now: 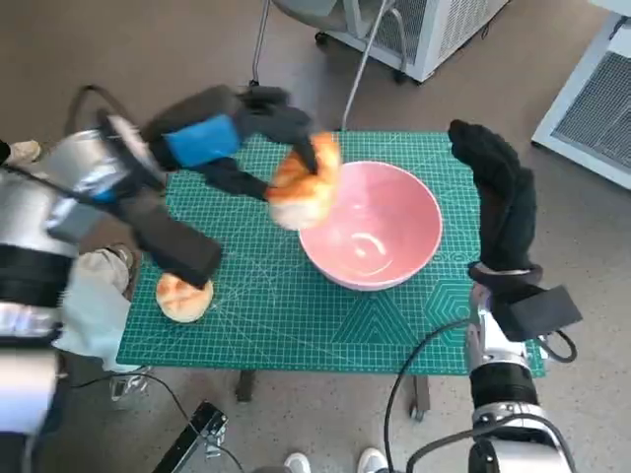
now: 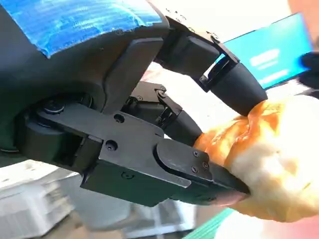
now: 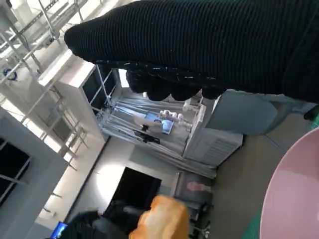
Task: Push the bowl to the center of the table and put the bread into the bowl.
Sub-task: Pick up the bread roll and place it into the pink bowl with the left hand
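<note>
A pink bowl (image 1: pixel 380 227) stands on the green mat, right of its middle; its rim (image 3: pixel 294 194) shows in the right wrist view. My left hand (image 1: pixel 232 133) holds a golden bread roll (image 1: pixel 308 184) in the air over the bowl's left rim. In the left wrist view its black fingers (image 2: pixel 199 169) clamp the roll (image 2: pixel 269 164). The same roll (image 3: pixel 162 219) appears in the right wrist view. A second roll (image 1: pixel 183 296) lies on the mat near its front left corner. My right hand (image 1: pixel 498 192) hangs empty beside the bowl's right side, fingers extended and close together.
The green cutting mat (image 1: pixel 286 305) covers the small table. A white wheeled cabinet (image 1: pixel 414 30) stands beyond the table's far edge, another cabinet (image 1: pixel 601 89) at the right. A person's shoes (image 1: pixel 330 461) show at the near edge. White cloth (image 1: pixel 94 305) lies left of the table.
</note>
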Robot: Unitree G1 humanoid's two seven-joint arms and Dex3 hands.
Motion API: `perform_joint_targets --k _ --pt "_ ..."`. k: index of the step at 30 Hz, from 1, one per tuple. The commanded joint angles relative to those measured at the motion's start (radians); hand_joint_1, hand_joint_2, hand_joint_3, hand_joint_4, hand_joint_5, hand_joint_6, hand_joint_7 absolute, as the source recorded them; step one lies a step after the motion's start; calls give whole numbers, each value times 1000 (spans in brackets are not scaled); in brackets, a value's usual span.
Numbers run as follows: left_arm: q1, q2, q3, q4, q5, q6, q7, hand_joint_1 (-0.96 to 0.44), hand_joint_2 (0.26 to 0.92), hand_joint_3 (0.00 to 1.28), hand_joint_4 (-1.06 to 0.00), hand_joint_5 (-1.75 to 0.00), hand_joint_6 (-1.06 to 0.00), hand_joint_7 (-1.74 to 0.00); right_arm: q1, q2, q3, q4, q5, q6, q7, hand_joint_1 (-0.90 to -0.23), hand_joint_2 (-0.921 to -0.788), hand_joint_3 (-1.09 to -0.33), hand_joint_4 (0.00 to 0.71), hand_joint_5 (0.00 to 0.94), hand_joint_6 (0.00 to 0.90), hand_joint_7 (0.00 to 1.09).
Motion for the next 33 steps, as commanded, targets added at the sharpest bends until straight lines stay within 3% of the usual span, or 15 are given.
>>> perform_joint_targets --k 1,12,23,28,30,31,32,33 --pt "-64 -67 -46 63 58 -9 51 -1 921 145 -499 -1272 -637 -1243 39 -3 1 -11 -2 24 2 -566 -921 -774 388 11 66 786" --pt "-115 -214 -137 213 131 25 116 -1 921 128 -549 -1168 -635 -1297 59 -7 -9 -38 23 38 17 -575 -921 -742 400 16 78 775" --pt "-153 -321 -240 402 205 113 199 -1 921 99 -578 -1206 -662 -1204 75 -28 -16 -49 4 39 -2 -577 -921 -728 410 15 107 731" --pt "-151 -344 -247 438 187 157 147 -1 921 118 -549 -1237 -646 -1218 81 -32 -19 -54 2 42 -1 -602 -921 -724 413 14 122 723" --pt "-149 -347 -246 439 179 190 89 -1 921 200 -449 -1316 -563 -1321 81 -32 -20 -55 4 45 1 -613 -921 -722 414 14 125 721" --pt "-147 -348 -245 437 175 205 61 -21 904 188 -361 -1009 -447 -1069 81 -32 -21 -56 4 46 1 -616 -921 -720 416 15 128 720" --pt "-146 -350 -244 434 171 227 26 -28 907 167 -353 -854 -430 -935 82 -31 -21 -58 5 47 2 -618 -921 -720 417 15 128 720" --pt "-144 -351 -242 431 168 243 1 -51 912 120 -305 -570 -382 -688 82 -30 -21 -59 6 48 3 -620 -921 -719 419 16 130 719"
